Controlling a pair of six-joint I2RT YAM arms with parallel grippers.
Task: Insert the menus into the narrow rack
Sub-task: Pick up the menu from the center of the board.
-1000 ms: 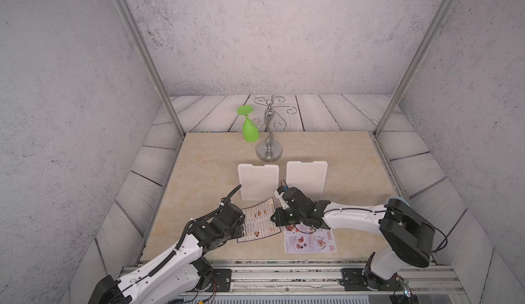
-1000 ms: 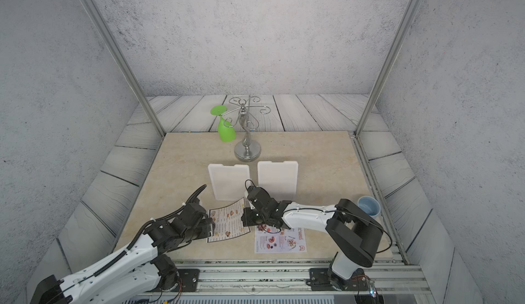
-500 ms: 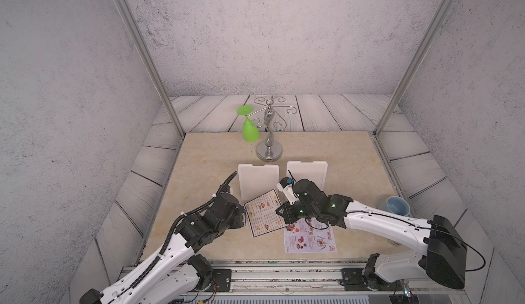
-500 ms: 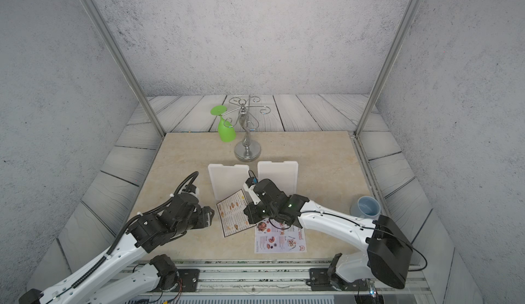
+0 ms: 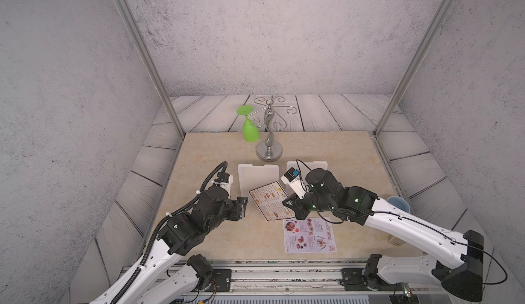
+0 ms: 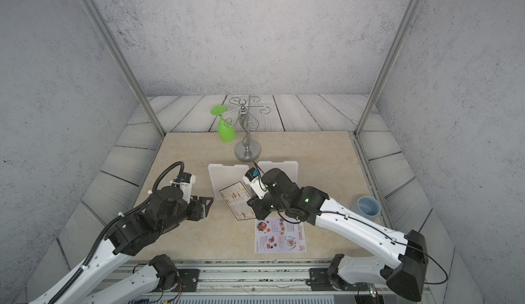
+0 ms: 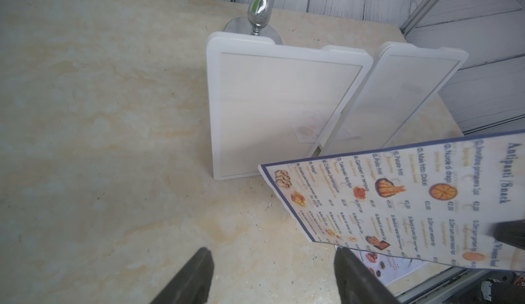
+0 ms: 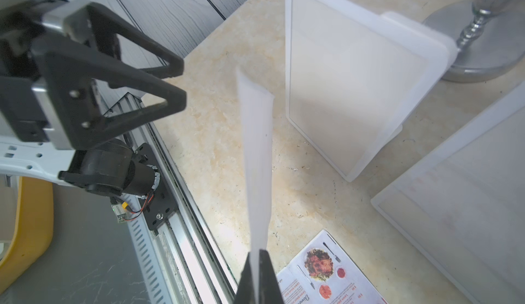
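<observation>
Jaws: right gripper [image 5: 286, 203] clamps dark-bordered menu [image 5: 268, 200]; left gripper [image 5: 243, 206] gapes empty.
It tilts just before white rack [image 5: 255, 174]; lilac menu [image 5: 309, 235] lies flat nearby.

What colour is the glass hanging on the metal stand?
The glass is bright green, clearest in a top view.

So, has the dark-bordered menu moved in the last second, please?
Yes: the dark-bordered menu, held by the right tool, shifted toward the left white panel and now overlaps its lower edge.
</observation>
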